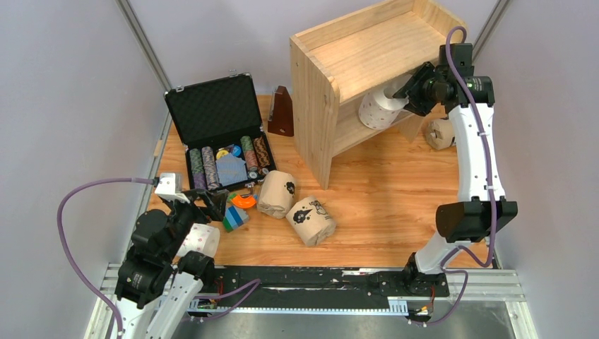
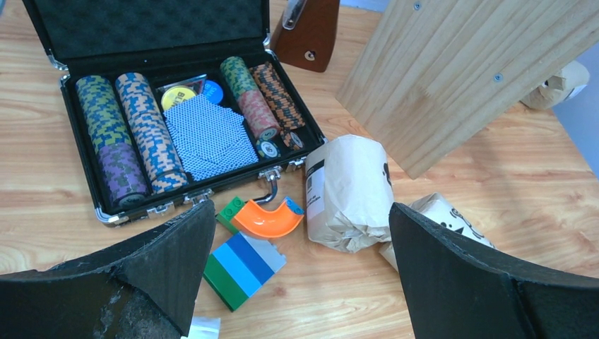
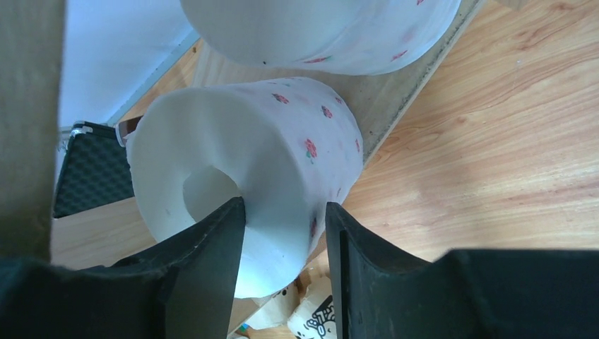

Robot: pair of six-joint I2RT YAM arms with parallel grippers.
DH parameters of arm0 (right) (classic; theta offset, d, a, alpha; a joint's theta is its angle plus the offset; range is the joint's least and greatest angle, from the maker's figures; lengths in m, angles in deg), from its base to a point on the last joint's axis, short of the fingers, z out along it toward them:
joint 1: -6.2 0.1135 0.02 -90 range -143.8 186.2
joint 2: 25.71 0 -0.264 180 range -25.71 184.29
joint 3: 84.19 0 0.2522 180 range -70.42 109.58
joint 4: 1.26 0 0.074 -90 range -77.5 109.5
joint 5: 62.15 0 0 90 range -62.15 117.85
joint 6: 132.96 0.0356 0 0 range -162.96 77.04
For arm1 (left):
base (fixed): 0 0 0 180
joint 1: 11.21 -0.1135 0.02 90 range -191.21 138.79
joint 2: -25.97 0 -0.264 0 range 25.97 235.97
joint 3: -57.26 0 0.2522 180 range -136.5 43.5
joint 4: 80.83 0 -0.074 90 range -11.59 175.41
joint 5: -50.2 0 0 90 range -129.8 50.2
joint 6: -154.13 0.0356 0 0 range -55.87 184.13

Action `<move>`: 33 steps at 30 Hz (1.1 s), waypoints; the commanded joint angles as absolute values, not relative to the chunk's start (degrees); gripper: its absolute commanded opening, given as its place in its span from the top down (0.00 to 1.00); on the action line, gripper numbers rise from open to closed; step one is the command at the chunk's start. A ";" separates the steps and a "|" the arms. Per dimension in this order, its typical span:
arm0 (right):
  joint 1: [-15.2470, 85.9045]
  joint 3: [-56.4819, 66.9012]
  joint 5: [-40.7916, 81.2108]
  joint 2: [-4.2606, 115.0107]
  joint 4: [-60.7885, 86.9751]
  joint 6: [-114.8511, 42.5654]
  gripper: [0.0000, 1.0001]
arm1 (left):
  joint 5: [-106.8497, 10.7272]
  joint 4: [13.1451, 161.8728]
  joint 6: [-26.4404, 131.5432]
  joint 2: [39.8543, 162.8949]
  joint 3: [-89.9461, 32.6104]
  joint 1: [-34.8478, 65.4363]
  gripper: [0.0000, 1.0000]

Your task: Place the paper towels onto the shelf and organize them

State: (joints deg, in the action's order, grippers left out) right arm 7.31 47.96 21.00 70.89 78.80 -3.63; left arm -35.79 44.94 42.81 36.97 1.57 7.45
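My right gripper (image 1: 408, 95) is letting go of a white dotted paper towel roll (image 1: 380, 109) at the open front of the pine shelf's (image 1: 374, 49) lower tier. In the right wrist view the gripper's fingers are parted at the roll's (image 3: 282, 141) wall, one finger in front of the core. A second white roll (image 3: 318, 28) sits on the tier board (image 3: 395, 99) beyond it. Two kraft rolls (image 1: 277, 194) (image 1: 311, 220) lie on the table. A third kraft roll (image 1: 439, 133) lies right of the shelf. A white roll (image 1: 201, 240) lies under my left arm. My left gripper (image 2: 301, 207) is open and empty above the table.
An open black case (image 1: 219, 134) of striped chip stacks and cards stands at the back left. Toy bricks (image 2: 240, 265) and an orange curved piece (image 2: 267, 220) lie before it. A brown wedge-shaped object (image 1: 281, 113) stands between case and shelf. Grey walls close in both sides.
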 commanded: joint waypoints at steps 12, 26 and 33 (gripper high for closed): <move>7.96 26.28 20.36 48.02 63.35 -5.21 0.34 | -34.83 45.97 43.13 38.11 1.13 7.52 0.00; 11.20 0.48 8.20 28.77 57.36 -12.66 0.32 | -29.80 43.66 38.86 43.63 0.38 7.52 0.00; 13.37 -6.75 5.54 25.23 54.73 -12.64 0.32 | -16.47 29.46 21.99 54.20 -3.18 7.52 0.00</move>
State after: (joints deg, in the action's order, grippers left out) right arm 12.70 -5.32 8.39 27.07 59.92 -11.19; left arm -26.30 38.66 33.83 49.48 0.24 7.45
